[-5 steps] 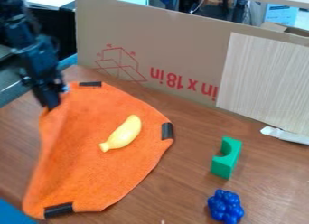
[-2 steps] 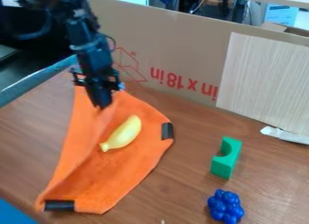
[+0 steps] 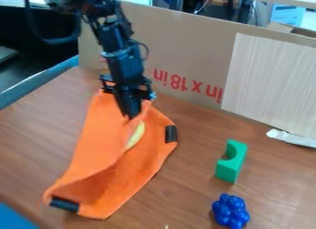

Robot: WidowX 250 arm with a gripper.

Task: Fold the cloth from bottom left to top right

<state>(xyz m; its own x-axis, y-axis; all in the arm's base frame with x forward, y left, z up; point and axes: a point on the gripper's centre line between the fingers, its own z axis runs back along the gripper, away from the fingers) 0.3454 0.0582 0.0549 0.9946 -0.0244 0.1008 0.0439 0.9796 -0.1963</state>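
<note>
Hand (image 3: pixel 130 113): pinched shut on the raised edge of the cloth (image 3: pixel 102 145), over its upper part.
Cloth: on the counter (image 3: pixel 34 140), left side lifted and partly turned over; fold looks about midway.
Next: carry that edge on towards the black patch (image 3: pixel 171 134) at right, lower, let go.
Banana (image 3: pixel 136 135): partly hidden by the flap, likely to leave a lump.
Cardboard (image 3: pixel 179 39): upright behind.
Green block (image 3: pixel 229 167), blue cluster (image 3: pixel 231 211): apart, off to the right.

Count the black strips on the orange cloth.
2: the right strip on the cloth at its right edge, the lower-left strip near its bottom. The fold or gripper may hide more.
</note>
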